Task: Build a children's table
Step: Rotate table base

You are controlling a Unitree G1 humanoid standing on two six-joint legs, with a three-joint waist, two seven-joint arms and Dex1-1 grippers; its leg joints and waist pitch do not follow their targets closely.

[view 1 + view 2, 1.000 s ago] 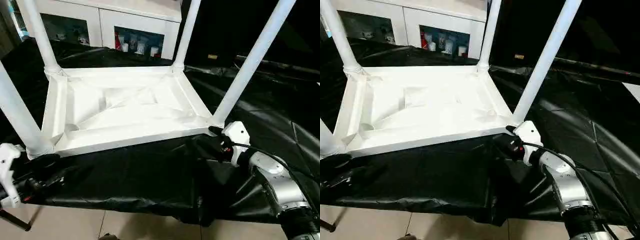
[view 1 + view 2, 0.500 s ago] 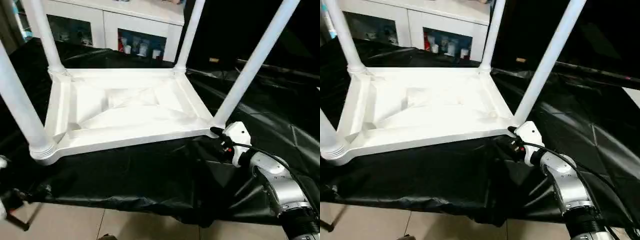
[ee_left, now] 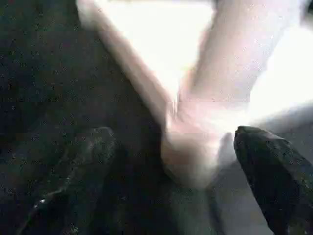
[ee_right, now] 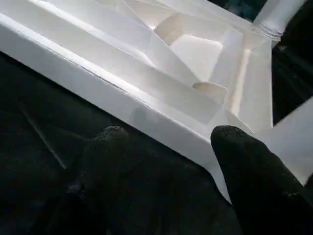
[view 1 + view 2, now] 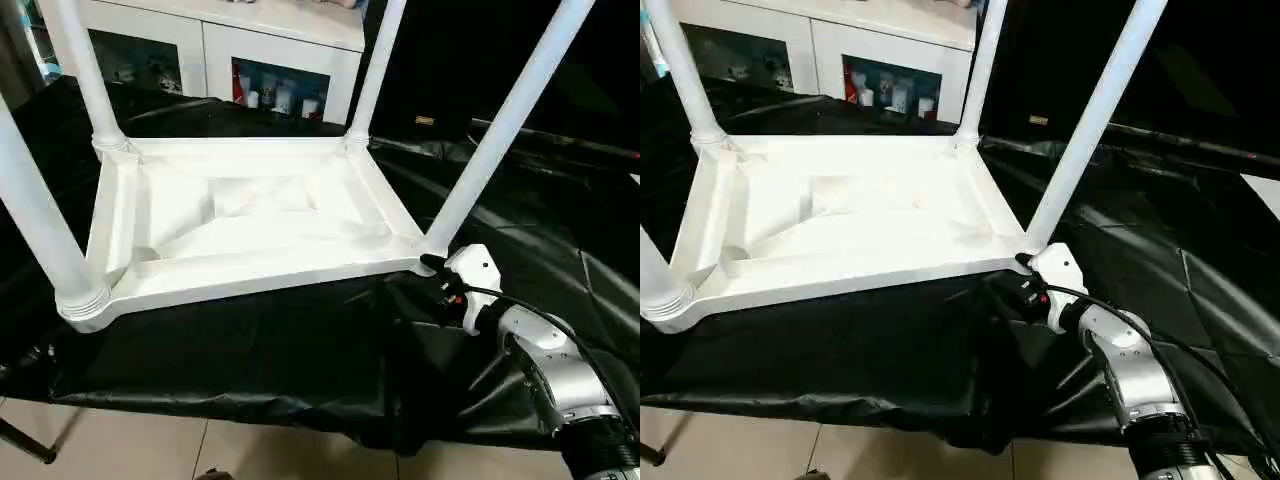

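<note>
Your upside-down tabletop (image 5: 250, 215) on the black-covered desk (image 5: 300, 340), four legs (image 5: 500, 120) standing up from its corners, your right tool (image 4: 168, 166) spread beside the near right corner, your left tool (image 3: 171, 181) spread just short of the near left leg's base, cabinet (image 5: 240, 60) behind.

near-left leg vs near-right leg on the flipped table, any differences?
Near-left leg shows a ribbed collar at its socket; near-right leg shows none. The right gripper sits at the near-right leg's corner; the near-left leg's corner has the left gripper beside it. Both are white tubes, seated, pointing up from the tabletop.
</note>
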